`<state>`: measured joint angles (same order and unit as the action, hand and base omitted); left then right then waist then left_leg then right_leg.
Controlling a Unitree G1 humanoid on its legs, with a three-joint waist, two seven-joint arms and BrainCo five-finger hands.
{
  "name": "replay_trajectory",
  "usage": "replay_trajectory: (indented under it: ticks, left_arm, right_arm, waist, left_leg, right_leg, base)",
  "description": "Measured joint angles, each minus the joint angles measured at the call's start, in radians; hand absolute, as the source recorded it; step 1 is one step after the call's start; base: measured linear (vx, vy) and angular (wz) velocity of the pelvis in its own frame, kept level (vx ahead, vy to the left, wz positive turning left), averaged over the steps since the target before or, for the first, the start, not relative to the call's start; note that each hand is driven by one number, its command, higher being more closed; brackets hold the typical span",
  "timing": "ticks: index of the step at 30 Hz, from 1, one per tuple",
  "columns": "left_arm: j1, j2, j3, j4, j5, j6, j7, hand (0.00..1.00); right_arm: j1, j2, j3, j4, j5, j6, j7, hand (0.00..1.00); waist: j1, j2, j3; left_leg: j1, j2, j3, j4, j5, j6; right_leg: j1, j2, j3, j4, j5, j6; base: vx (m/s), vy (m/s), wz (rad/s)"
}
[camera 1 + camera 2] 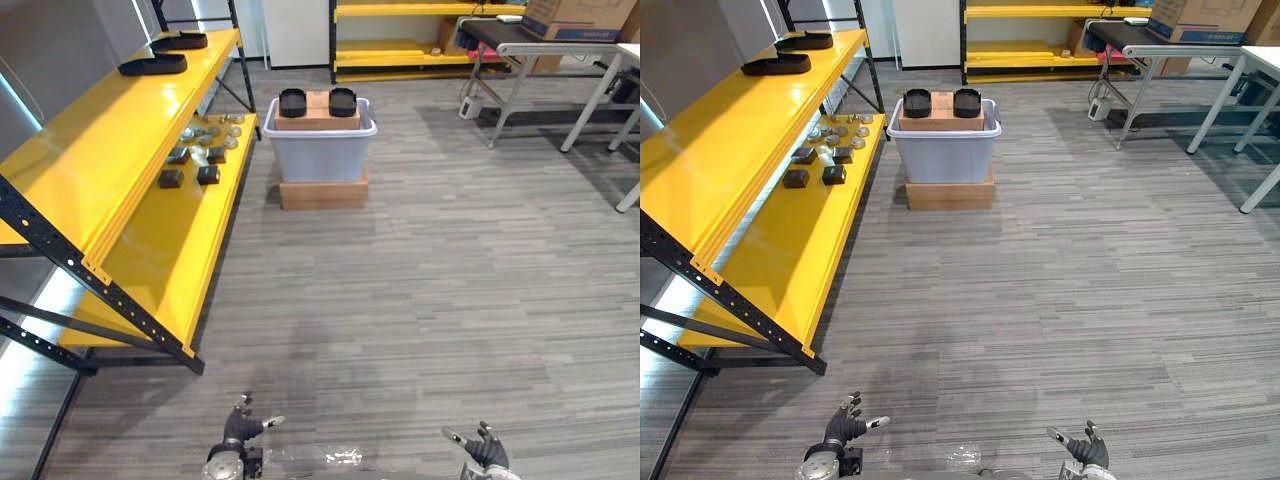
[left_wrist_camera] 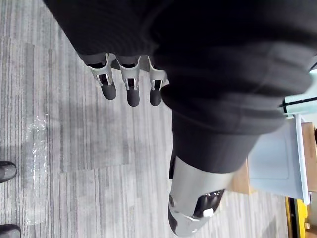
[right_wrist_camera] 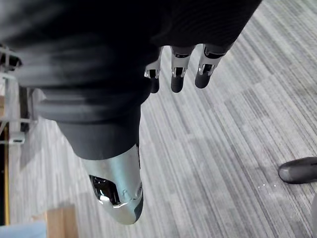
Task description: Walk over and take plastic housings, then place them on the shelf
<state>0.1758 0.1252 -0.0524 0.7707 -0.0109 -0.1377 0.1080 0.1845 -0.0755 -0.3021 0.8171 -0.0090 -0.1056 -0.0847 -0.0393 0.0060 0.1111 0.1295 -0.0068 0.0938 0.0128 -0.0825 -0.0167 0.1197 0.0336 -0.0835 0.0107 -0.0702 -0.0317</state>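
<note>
Two black plastic housings (image 1: 293, 101) (image 1: 342, 101) sit side by side on a cardboard box (image 1: 317, 112) atop a grey bin (image 1: 320, 150) far ahead on the floor. The yellow shelf (image 1: 90, 150) runs along my left, and two more black housings (image 1: 153, 65) (image 1: 180, 41) lie on its top level. My left hand (image 1: 241, 427) and right hand (image 1: 488, 450) hang low at the near edge, far from the bin. Both are open and hold nothing; the left wrist view shows straight fingers (image 2: 129, 89) over bare floor, and the right hand's fingers (image 3: 178, 74) look the same.
Small dark blocks (image 1: 190, 176) and metal parts (image 1: 210, 130) lie on the shelf's lower level. The bin rests on a flat cardboard box (image 1: 322, 192). White-legged tables (image 1: 560, 60) stand at the back right, with another yellow rack (image 1: 400, 40) behind. Grey plank floor stretches between me and the bin.
</note>
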Motion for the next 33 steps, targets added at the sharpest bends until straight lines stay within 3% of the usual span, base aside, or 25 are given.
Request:
replay_trajectory:
  ticks: [11,16,24,26,29,30,32,33]
  left_arm:
    - [0.002,0.002,0.027,-0.014,0.052,0.001,0.005,0.00]
    - [0.002,-0.002,0.072,-0.013,0.051,0.003,0.009,0.00]
    - [0.002,-0.005,0.131,-0.014,0.021,0.004,0.030,0.00]
    - [0.000,-0.005,0.138,-0.018,0.008,0.004,0.035,0.00]
    - [0.000,-0.005,0.148,-0.037,-0.029,0.003,0.050,0.00]
    - [0.000,-0.006,0.148,-0.038,-0.037,0.003,0.050,0.00]
    - [-0.014,-0.001,0.145,-0.051,-0.059,0.003,0.055,0.00]
    - [-0.016,0.001,0.143,-0.053,-0.061,0.003,0.066,0.00]
  right_arm:
    - [-0.008,-0.037,0.002,-0.019,-0.040,0.004,-0.003,0.00]
    - [-0.022,-0.042,-0.020,-0.019,-0.029,0.006,-0.008,0.00]
    - [-0.069,-0.045,-0.066,-0.019,0.036,0.021,-0.026,0.00]
    - [-0.076,-0.044,-0.083,-0.019,0.054,0.021,-0.028,0.00]
    - [-0.102,-0.044,-0.084,-0.019,0.079,0.025,-0.042,0.00]
    - [-0.112,-0.044,-0.084,-0.021,0.080,0.026,-0.045,0.00]
    - [-0.115,-0.036,-0.078,-0.060,0.091,0.027,-0.046,0.00]
    - [-0.111,-0.037,-0.075,-0.059,0.097,0.029,-0.046,0.00]
  waist:
    - [-0.003,0.009,0.007]
    - [-0.003,0.016,0.011]
    - [-0.003,0.030,0.023]
    - [-0.002,0.036,0.023]
    - [0.000,0.041,0.025]
    - [-0.001,0.040,0.033]
    - [-0.007,0.034,0.066]
    - [-0.007,0.028,0.074]
  left_leg:
    - [0.015,0.002,0.011,-0.001,-0.006,-0.007]
    - [0.000,0.006,0.022,-0.003,-0.015,0.006]
    - [-0.057,0.011,0.051,0.065,-0.080,0.019]
    - [-0.076,0.011,0.056,0.102,-0.115,0.027]
    - [-0.098,0.004,0.088,0.164,-0.173,0.035]
    - [-0.093,-0.002,0.100,0.174,-0.186,0.042]
    - [-0.025,-0.024,0.088,0.183,-0.240,0.078]
    - [0.006,-0.033,0.076,0.183,-0.256,0.082]
  right_leg:
    - [0.015,0.000,0.001,-0.004,-0.011,0.017]
    - [-0.004,0.004,0.003,-0.010,-0.008,0.013]
    - [-0.040,0.004,0.030,0.003,-0.029,0.026]
    - [-0.067,-0.001,0.031,0.056,-0.069,0.033]
    - [-0.183,-0.029,0.023,0.297,-0.182,0.092]
    - [-0.217,-0.045,0.010,0.396,-0.208,0.118]
    - [-0.354,-0.111,-0.062,0.768,-0.228,0.114]
    - [-0.390,-0.139,-0.085,0.852,-0.255,0.110]
  base:
    - [-0.01,-0.004,0.00]
    - [-0.04,-0.017,-0.02]
    - [0.06,0.008,-0.11]
    - [0.13,0.035,-0.06]
    - [0.14,0.065,-0.22]
    - [0.22,0.125,-0.09]
    - [0.30,0.113,0.03]
    - [0.36,0.050,0.23]
